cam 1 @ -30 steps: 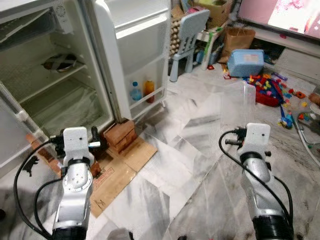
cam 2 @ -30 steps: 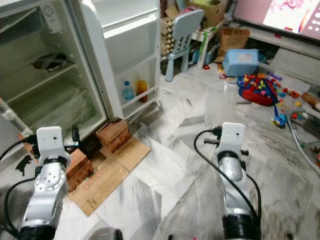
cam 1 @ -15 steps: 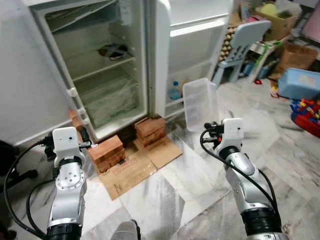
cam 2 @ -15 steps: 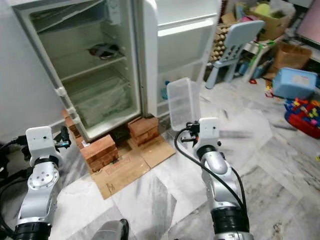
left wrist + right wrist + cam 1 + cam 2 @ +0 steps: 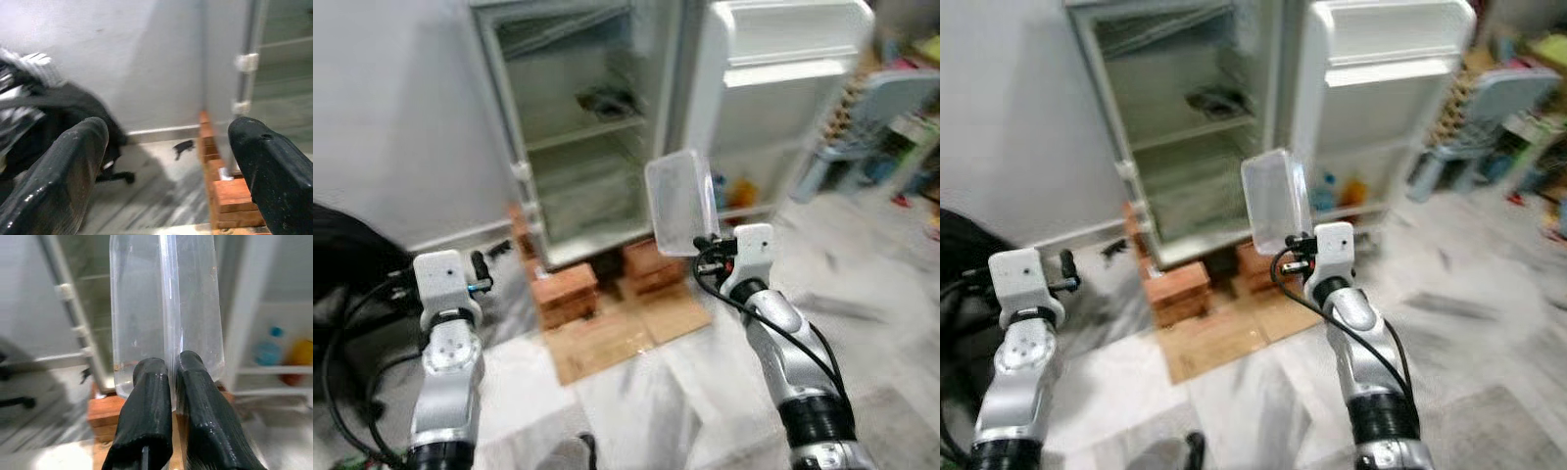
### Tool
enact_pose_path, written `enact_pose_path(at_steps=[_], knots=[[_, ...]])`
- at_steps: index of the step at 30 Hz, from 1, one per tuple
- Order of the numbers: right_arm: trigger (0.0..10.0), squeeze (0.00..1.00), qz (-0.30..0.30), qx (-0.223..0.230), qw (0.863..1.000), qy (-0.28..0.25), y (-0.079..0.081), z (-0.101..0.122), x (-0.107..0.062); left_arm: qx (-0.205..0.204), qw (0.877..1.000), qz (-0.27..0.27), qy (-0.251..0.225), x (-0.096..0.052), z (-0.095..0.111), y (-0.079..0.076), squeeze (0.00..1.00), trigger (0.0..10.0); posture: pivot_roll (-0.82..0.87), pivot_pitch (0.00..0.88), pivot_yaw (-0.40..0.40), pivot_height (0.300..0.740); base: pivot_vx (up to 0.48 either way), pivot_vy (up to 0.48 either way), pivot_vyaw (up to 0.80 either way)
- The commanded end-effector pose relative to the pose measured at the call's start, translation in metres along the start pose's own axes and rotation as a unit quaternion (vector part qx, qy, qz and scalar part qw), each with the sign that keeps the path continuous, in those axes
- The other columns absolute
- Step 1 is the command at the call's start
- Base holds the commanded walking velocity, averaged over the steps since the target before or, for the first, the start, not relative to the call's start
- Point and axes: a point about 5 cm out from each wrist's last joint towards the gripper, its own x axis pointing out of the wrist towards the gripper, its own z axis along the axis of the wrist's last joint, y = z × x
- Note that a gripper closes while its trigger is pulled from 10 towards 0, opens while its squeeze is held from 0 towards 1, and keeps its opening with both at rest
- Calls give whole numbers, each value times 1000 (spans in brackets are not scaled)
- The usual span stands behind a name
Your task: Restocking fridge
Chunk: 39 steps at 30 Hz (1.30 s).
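1. fridge (image 5: 578, 147) stands open ahead, raised on stacks of bricks (image 5: 566, 291) with flat cardboard (image 5: 626, 333) on the floor in front; head views are blurred.
2. something dark lies on a shelf (image 5: 605, 101) inside; i cannot tell what it is.
3. the open fridge door (image 5: 773, 98) swings to the right; a blue bottle (image 5: 268, 350) and an orange bottle (image 5: 298, 363) sit in its lower rack.
4. right gripper (image 5: 171, 374) is raised in front of the fridge opening, fingers pressed together on the bottom edge of a clear plastic container (image 5: 680, 201), which stands upright above them.
5. left gripper (image 5: 166, 147) is held low to the left of the bricks, fingers (image 5: 73, 156) spread wide with nothing between them.
6. a dark bundle (image 5: 44, 112) sits on a wheeled chair by the grey wall, left of the fridge.
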Motion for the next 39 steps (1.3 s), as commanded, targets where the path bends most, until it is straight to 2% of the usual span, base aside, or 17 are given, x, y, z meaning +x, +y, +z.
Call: enact_pose_path(at_steps=[1, 11, 19, 32, 39], knots=[[10000, 0, 13, 4, 1000, -8, 4, 6, 4, 0, 1000, 6, -7, 3, 5, 3, 0, 10000, 39, 39, -15, 740, 277, 0, 763], [10000, 0, 32, 4, 999, -6, 8, 7, 7, -7, 1000, -2, -5, 2, 5, 1, 0, 10000, 36, 43, -17, 740, 215, 0, 753], [10000, 0, 17, 10, 1000, 2, 4, 4, 6, -5, 1000, -7, -3, 1, 3, -1, 0, 10000, 41, 42, -20, 740, 373, 0, 0], [10000, 0, 39, 21, 999, 15, 11, 1, 9, -2, 1000, -6, 0, 1, 3, -1, 0, 10000, 46, 38, -21, 740, 408, -95, 0], [10000, 0, 45, 24, 999, 18, 12, -1, 8, -2, 1000, -5, 1, 0, 3, 0, 0, 10000, 46, 38, -21, 740, 87, 0, 0]])
